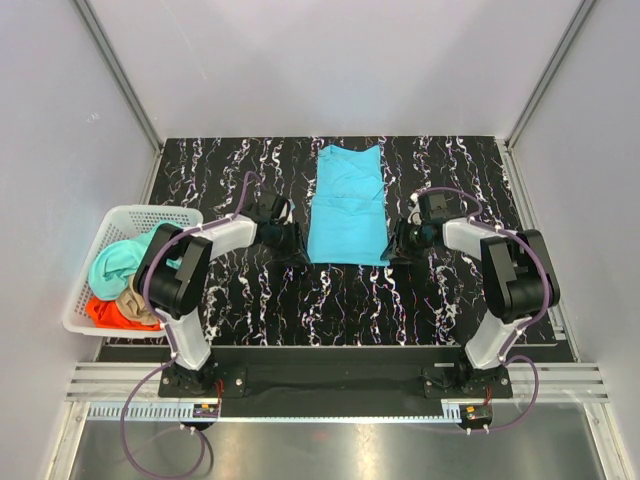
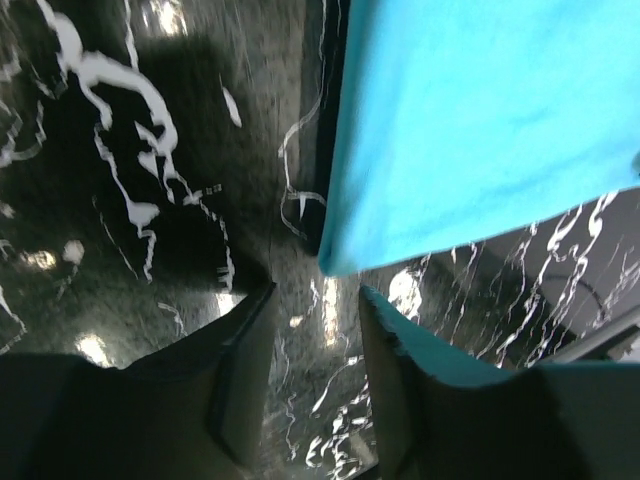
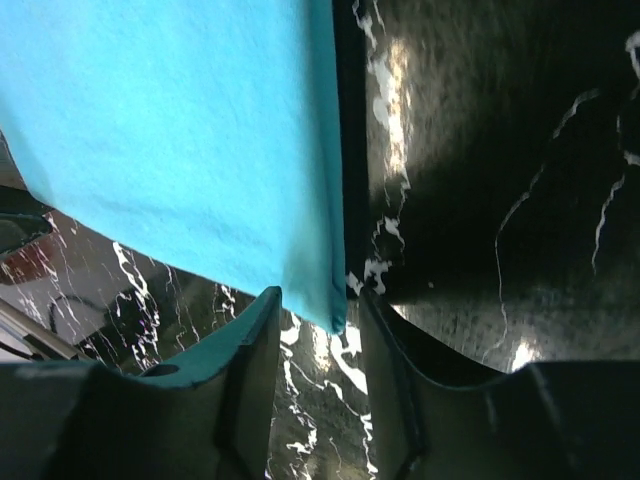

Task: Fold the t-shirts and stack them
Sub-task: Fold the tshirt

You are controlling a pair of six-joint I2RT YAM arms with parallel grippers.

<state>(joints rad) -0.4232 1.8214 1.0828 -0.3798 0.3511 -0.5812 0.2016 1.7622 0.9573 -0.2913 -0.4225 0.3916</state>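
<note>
Top external view: cyan t-shirt [image 1: 348, 208] is laid as a long strip mid-surface [image 1: 250, 300]. Left end effector [image 1: 298, 246] & right end effector [image 1: 396, 246] are set at its near corners, jaws partly apart, nothing held. Risk: only the top layer could be pinched, or a corner missed, so the fold would be skewed.

You've got the right gripper [image 3: 320, 300] with jaws parted and nothing pinched between them. The cyan t-shirt [image 3: 170, 130] lies flat on the black marbled table [image 3: 500, 150], and its corner tip sits just beyond the gap, unclamped.
</note>
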